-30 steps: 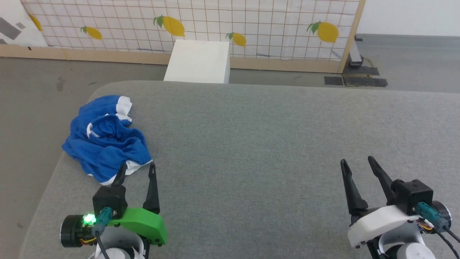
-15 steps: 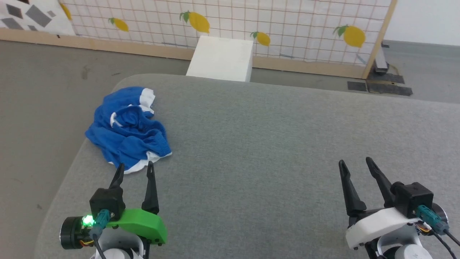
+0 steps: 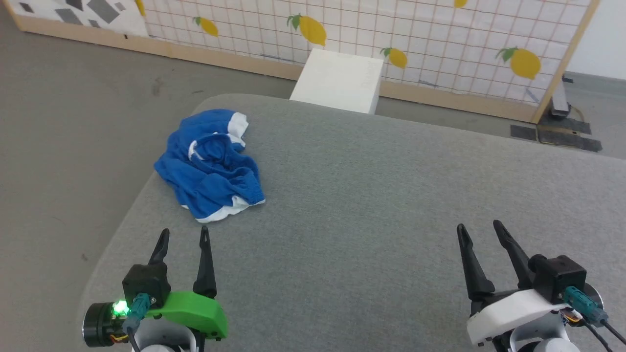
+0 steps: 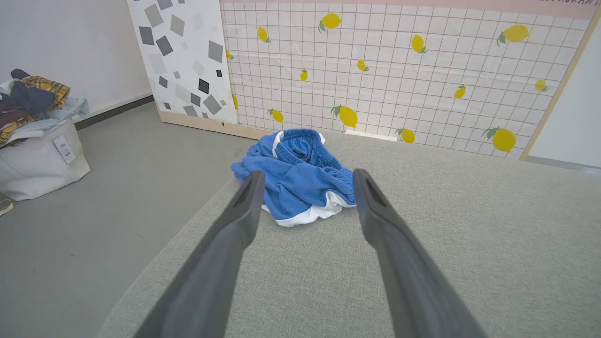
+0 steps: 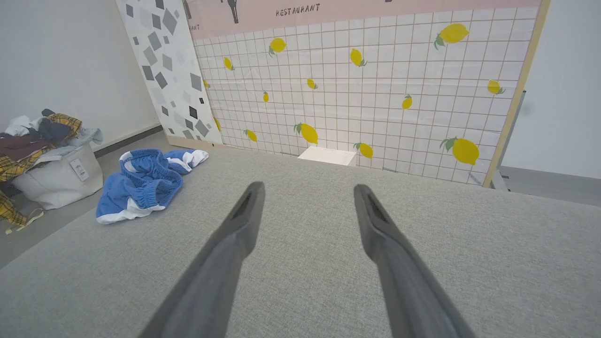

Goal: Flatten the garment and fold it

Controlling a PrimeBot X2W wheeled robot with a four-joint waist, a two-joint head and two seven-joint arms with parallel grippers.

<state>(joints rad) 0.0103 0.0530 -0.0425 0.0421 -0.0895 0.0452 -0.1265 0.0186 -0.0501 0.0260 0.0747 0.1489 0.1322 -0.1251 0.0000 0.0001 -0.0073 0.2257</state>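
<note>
Grey floor. Along the far side stands a white grid-pattern screen printed with lemons, and beside it a white panel with grey squares. A white box sits on the floor against the screen, just past the tabletop's far edge. In the left wrist view, a pale bag heaped with mixed clothing stands on the floor off to the left, by the wall.

Work surface: a tabletop covered in grey woven fabric, with rounded corners.

The garment, bright blue shorts, lies crumpled in a loose heap near the tabletop's far left corner, close to the left edge. It is neither flattened nor folded. A white band runs along its near lower rim, another white patch shows at its far end, and a thin white stripe curls through the middle folds. The gathered elastic edge faces up and toward the robot. Lettering or a tag cannot be made out.

Left hand: by the near left part of the tabletop, both dark fingers spread wide and pointing at the garment. It holds nothing. There is a clear strip of grey cloth between the fingertips and the blue heap, so no contact. A green light glows on its wrist.

Right hand: by the near edge toward the right side, fingers likewise spread wide, empty, well apart from the garment. It points at bare grey cloth.
</note>
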